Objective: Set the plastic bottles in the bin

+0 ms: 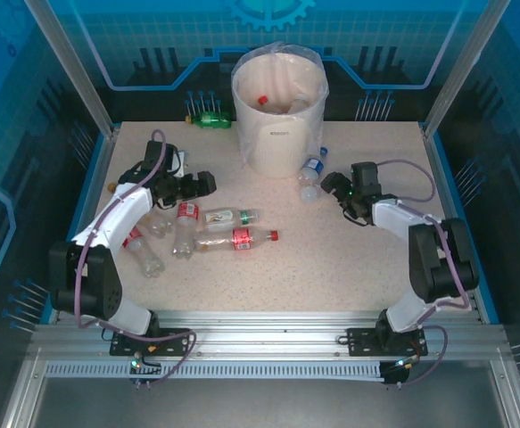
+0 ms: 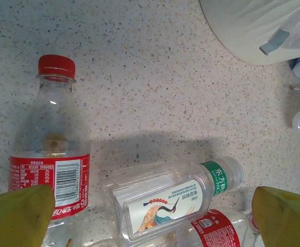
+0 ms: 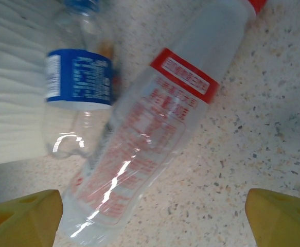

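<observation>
At the middle of the table's (image 1: 358, 259) far edge the bin (image 1: 280, 107) stands upright and bag-lined, a red cap showing inside it. The remaining plastic bottles (image 1: 242, 237) lie on their sides, most of them in a loose heap toward the left edge, and a green bottle (image 1: 210, 119) rests by the far edge left of the bin. Two more lie at the bin's foot on its right-edge side. The right gripper (image 3: 152, 218) hangs over these with fingers spread wide and nothing between them, probably lined up to straddle the red-printed bottle (image 3: 150, 128). Its long axis runs slantwise across the wrist view, red cap away from the fingers, and a blue-labelled bottle (image 3: 77, 87) lies against it beside the bin wall. The left gripper (image 2: 152, 211), equally wide and empty, hovers above the heap. There a red-capped bottle (image 2: 49, 149) points its cap away from the fingers and a green-banded bottle (image 2: 175, 198) lies crosswise.
</observation>
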Robot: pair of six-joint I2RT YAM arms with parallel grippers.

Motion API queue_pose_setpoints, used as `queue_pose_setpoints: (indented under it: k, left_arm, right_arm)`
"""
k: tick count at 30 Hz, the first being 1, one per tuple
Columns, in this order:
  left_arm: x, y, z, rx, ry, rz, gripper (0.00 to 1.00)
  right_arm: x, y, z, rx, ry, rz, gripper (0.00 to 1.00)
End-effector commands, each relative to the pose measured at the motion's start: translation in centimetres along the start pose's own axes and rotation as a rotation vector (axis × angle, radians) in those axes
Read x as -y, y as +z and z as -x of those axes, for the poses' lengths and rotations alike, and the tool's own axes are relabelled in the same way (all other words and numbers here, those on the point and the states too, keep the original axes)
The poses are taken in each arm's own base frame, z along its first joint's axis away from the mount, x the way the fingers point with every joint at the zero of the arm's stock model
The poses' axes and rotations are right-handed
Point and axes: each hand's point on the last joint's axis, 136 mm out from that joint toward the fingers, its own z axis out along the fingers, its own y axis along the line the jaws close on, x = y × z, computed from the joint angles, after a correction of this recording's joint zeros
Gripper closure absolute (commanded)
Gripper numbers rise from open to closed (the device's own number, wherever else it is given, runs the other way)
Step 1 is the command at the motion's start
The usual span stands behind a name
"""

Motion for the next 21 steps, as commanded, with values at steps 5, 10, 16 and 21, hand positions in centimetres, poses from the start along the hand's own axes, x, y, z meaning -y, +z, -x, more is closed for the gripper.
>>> queue_pose_setpoints:
  k: [5,10,16,21]
  left_arm:
    - [0.2,-0.9,0.3,0.025,-0.009,-0.027,0.01]
    - [0.2,-0.9,0.4,0.027,-0.010,-0.028,0.01]
    - [0.0,-0.9,0.4,0.026,-0.013,-0.024,0.01]
    - [-0.1,-0.8,0.4,0.025,-0.014,-0.023,0.01]
  right_arm:
    - [-1.2,3.2,0.7,0.025,0.068,0.026,0.06]
    - [-1.2,5.1,0.5,0.014,0.079,0.011,0.06]
    - [-0.3,6.8,0.1,0.008,0.105,-0.015,0.08]
    - [0.6,7.2,-0.1,0.018,0.109,-0.035,0.14]
